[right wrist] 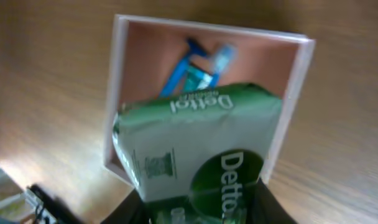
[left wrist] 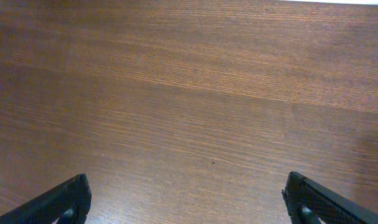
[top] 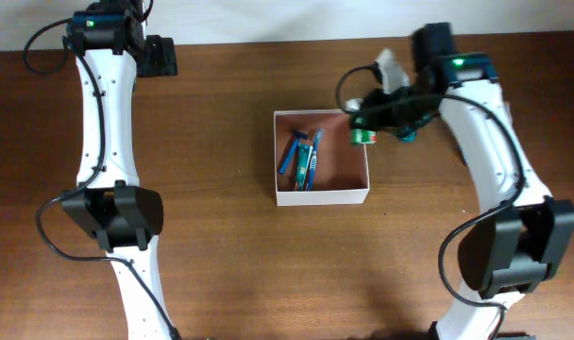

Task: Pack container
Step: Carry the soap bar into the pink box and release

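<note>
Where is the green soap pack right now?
The green soap pack is held in the right gripper, over the far right corner of the container, to the right of the blue items lying inside.

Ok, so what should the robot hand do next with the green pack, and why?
Probably ease the right gripper leftward and down: its green Dettol pack hangs over the container's right rim, with bare floor beside the blue items.

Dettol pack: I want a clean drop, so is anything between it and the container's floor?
Nothing visible. The right claw holds the Dettol pack above the container's corner by its rim. The blue toiletries lie on the opposite side of the floor, with bare floor between.
</note>
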`<action>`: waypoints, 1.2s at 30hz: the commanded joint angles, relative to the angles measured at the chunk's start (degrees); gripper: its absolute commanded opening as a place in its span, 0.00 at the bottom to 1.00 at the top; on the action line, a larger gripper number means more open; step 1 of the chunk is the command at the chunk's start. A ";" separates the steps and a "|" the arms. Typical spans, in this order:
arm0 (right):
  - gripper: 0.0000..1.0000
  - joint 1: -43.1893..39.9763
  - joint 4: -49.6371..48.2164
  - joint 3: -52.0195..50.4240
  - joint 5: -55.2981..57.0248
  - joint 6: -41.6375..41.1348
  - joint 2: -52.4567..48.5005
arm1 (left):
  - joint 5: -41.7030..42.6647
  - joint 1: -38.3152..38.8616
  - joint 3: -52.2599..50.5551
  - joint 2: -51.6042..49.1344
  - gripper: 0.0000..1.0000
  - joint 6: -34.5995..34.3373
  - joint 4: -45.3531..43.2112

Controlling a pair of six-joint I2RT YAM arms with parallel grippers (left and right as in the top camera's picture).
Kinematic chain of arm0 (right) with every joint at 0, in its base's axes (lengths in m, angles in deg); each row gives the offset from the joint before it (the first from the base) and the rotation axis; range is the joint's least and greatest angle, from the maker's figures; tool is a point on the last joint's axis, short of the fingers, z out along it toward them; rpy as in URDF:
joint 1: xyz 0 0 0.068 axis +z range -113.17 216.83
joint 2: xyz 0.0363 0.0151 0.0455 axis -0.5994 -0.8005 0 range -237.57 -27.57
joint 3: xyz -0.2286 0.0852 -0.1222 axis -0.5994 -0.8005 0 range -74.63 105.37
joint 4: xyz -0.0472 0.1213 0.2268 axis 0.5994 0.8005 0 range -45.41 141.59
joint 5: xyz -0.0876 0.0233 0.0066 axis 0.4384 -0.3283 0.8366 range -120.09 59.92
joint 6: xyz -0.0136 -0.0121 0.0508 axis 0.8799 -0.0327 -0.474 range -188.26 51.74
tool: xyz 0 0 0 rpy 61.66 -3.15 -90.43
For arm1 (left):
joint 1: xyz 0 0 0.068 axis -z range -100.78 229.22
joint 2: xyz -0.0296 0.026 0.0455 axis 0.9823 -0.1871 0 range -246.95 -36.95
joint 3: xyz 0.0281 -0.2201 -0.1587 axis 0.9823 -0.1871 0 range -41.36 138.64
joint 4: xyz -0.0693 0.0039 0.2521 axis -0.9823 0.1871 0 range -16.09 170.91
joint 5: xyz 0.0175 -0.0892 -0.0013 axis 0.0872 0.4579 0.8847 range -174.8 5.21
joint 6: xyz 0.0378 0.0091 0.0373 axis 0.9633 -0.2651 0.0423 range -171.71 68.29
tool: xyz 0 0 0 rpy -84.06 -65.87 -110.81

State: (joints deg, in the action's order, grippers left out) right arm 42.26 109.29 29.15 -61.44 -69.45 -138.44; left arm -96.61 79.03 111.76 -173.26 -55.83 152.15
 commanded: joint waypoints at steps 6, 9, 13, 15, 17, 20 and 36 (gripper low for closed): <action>0.30 8.57 -4.15 1.22 15.80 -9.03 -0.15 | 0.42 -0.24 0.68 0.24 0.99 0.28 -0.07; 0.31 10.88 -4.92 1.22 19.56 -9.03 -0.37 | 0.42 -0.24 0.68 0.24 0.99 0.28 -0.07; 0.31 13.16 -6.34 1.22 23.28 -11.43 -1.57 | 0.42 -0.24 0.68 0.24 0.99 0.28 -0.07; 0.31 13.84 -6.60 1.22 23.47 -11.85 -2.73 | 0.42 -0.24 0.68 0.24 1.00 0.28 -0.07; 0.34 14.34 -6.51 1.22 23.58 -12.44 -4.02 | 0.42 -0.24 0.68 0.24 0.99 0.28 -0.07; 0.34 14.56 -6.71 1.22 23.71 -12.85 -6.34 | 0.42 -0.24 0.68 0.24 0.99 0.28 -0.07; 0.34 14.56 -7.17 1.05 23.12 -12.85 -13.35 | 0.42 -0.24 0.68 0.24 0.99 0.28 -0.07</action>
State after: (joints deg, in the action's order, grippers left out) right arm 56.38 102.47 29.20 -38.66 -81.78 -150.83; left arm -96.61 79.03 111.76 -173.26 -55.83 152.12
